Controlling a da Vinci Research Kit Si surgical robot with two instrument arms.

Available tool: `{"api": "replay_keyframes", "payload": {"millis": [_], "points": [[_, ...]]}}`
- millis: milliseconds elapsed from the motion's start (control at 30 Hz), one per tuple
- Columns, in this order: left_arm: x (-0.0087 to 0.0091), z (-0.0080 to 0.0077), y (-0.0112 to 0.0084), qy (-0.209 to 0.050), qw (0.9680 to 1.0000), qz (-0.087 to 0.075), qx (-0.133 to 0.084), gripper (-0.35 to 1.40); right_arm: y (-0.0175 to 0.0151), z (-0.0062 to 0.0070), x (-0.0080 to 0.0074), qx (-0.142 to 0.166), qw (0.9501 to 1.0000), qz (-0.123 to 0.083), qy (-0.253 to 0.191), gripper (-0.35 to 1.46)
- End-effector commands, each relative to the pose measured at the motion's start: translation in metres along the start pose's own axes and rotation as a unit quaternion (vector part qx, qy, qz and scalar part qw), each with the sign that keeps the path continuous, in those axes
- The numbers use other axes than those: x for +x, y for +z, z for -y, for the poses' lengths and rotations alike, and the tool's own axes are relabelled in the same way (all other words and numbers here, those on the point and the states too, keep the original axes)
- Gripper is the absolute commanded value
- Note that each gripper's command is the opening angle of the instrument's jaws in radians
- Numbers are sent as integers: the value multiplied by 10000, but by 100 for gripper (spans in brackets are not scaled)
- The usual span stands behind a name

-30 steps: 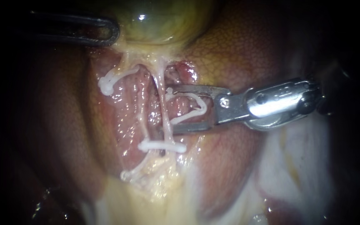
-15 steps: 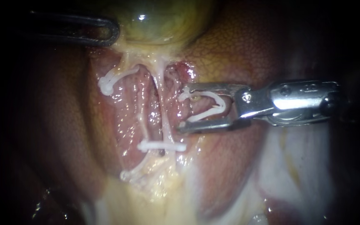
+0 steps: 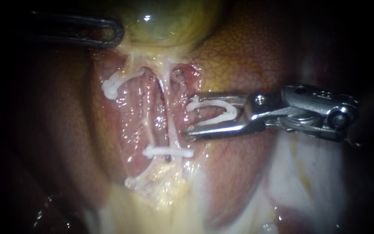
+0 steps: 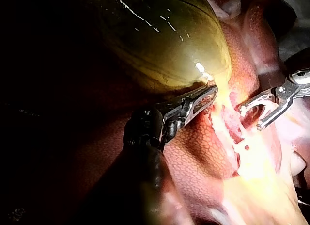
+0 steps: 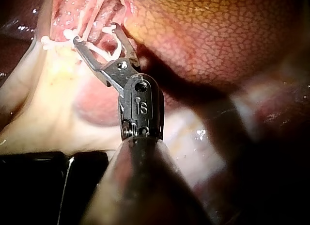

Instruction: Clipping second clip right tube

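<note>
The right tube [image 3: 170,119] runs pale and thin down from the gallbladder [image 3: 169,21], with the left tube [image 3: 148,121] beside it. A white clip [image 3: 168,152] crosses the tubes lower down. My right instrument [image 3: 188,116] stands just right of the right tube, apart from it, its jaws spread around an open white clip [image 3: 221,113] that both jaws touch. The right wrist view shows that instrument [image 5: 94,33] and its loaded clip [image 5: 109,53] short of the tube. My left instrument [image 3: 111,34] holds the gallbladder's lower edge, its jaws [image 4: 206,96] together on it.
Two more white clips sit on the tissue, one at the upper left [image 3: 111,86] and one at the lower left [image 3: 135,180]. Mottled liver [image 3: 247,56] lies behind and right of the tubes. Pale fatty tissue [image 3: 308,173] spreads under the right instrument's shaft.
My right instrument has drawn back to the right, off the right tube it straddled, and has rolled; the clip stays open in its jaws. The left instrument has not moved.
</note>
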Motion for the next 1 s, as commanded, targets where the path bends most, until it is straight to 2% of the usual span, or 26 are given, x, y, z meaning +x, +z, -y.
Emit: {"api": "replay_keyframes", "payload": {"millis": [33, 367, 833, 1000], "points": [[0, 0, 1, 2, 10000, 2, -2, -35, 3, -1, -2, 14, 10000, -6, 14, 47], [1, 0, 1, 2, 10000, 2, -3, -35, 34, -5, -18, 198, 9997, -2, 129, 47], [1, 0, 1, 2, 10000, 2, -3, -35, 60, -6, -19, 489, 9978, -303, 314, 47], [1, 0, 1, 2, 10000, 2, -3, -35, 63, -5, -19, 756, 9955, -450, 357, 46]]}}
